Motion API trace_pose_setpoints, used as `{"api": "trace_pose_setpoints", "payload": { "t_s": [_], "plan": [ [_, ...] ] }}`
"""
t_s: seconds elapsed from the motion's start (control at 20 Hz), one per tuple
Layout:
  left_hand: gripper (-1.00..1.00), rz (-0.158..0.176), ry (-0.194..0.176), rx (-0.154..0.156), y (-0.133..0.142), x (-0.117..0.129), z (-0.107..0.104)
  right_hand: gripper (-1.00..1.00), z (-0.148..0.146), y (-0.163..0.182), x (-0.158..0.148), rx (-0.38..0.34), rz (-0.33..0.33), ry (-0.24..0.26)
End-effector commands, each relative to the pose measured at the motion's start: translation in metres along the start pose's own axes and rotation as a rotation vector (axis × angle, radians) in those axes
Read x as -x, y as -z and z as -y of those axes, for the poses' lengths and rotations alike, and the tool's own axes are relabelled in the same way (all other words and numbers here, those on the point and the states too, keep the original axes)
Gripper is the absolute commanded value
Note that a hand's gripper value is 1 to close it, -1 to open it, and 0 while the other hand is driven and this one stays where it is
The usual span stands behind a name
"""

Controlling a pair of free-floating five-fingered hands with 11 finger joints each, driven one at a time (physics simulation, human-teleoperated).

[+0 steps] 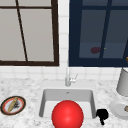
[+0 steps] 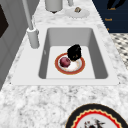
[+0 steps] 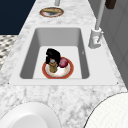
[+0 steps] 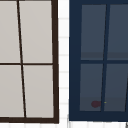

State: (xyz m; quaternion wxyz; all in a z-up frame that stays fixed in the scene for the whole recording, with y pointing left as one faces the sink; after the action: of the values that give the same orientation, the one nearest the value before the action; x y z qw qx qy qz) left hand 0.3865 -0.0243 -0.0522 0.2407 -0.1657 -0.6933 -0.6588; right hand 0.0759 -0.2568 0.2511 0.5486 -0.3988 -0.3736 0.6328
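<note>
— Reporting on the right hand (image 1: pixel 102 115)?
— Hanging low inside the sink (image 3: pixel 57 35), directly over the red-rimmed plate (image 3: pixel 68 72) lying on the basin floor.

— Fingers?
— Curling downward and closing round a tan object (image 3: pixel 52 67); gripping it from above, as seen from the right side. Blocking any reading of the fingers from the left side, with only the dark back of the hand (image 2: pixel 74 52) showing there.

— Locating the tan object?
— Standing upright on the plate's inner white part, toward the sink's front wall. Touching or merely nearing the plate: cannot tell.

— Sharing the plate with anything?
— Sitting just beside the tan object, a dark red round item (image 2: pixel 65 62), on the faucet (image 1: pixel 67 76) side. Not being touched by the hand.

— Noting the surroundings?
— Covering the basin's front in the front view, a red sphere (image 1: pixel 67 115). Resting on the counter to the left, a patterned plate (image 1: pixel 3 106); to the right, a white plate (image 1: pixel 115 108) and, behind it, a grey canister (image 1: pixel 123 82).
</note>
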Motion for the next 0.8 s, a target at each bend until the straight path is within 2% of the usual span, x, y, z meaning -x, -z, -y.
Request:
{"api": "trace_pose_setpoints", "payload": {
  "t_s": [0.0,0.1,0.25,0.3,0.45,0.5,0.55,0.6,0.65,0.75],
  "plan": [
    [1.00,0.000,0.015,-0.046,0.001,0.023,0.018,0.00,0.000,0.000,0.000,0.000,0.000,0.000],
    [1.00,0.005,0.009,-0.042,0.001,0.035,0.027,0.00,0.000,0.000,0.000,0.000,0.000,0.000],
    [1.00,0.014,-0.013,-0.047,0.000,0.039,0.024,0.00,0.000,0.000,0.000,0.000,0.000,0.000],
    [1.00,0.019,-0.028,-0.048,0.000,0.042,0.017,0.00,0.000,0.000,0.000,0.000,0.000,0.000],
    [1.00,0.009,-0.041,-0.037,0.000,0.036,0.017,0.00,0.000,0.000,0.000,0.000,0.000,0.000],
    [-1.00,0.000,-0.044,-0.027,0.001,0.030,0.017,0.00,0.000,0.000,0.000,0.000,0.000,0.000],
    [-1.00,-0.014,-0.078,-0.028,0.000,0.021,0.007,0.00,0.000,0.000,0.000,0.000,0.000,0.000],
    [-1.00,-0.007,-0.065,-0.024,-0.002,0.017,0.004,0.00,0.000,0.000,0.000,0.000,0.000,0.000],
    [-1.00,0.013,-0.075,-0.008,-0.002,0.016,0.002,0.00,0.000,0.000,0.000,0.000,0.000,0.000],
    [-1.00,0.024,-0.109,0.007,-0.001,0.011,0.001,0.00,0.000,0.000,0.000,0.000,0.000,0.000]
  ]
}}
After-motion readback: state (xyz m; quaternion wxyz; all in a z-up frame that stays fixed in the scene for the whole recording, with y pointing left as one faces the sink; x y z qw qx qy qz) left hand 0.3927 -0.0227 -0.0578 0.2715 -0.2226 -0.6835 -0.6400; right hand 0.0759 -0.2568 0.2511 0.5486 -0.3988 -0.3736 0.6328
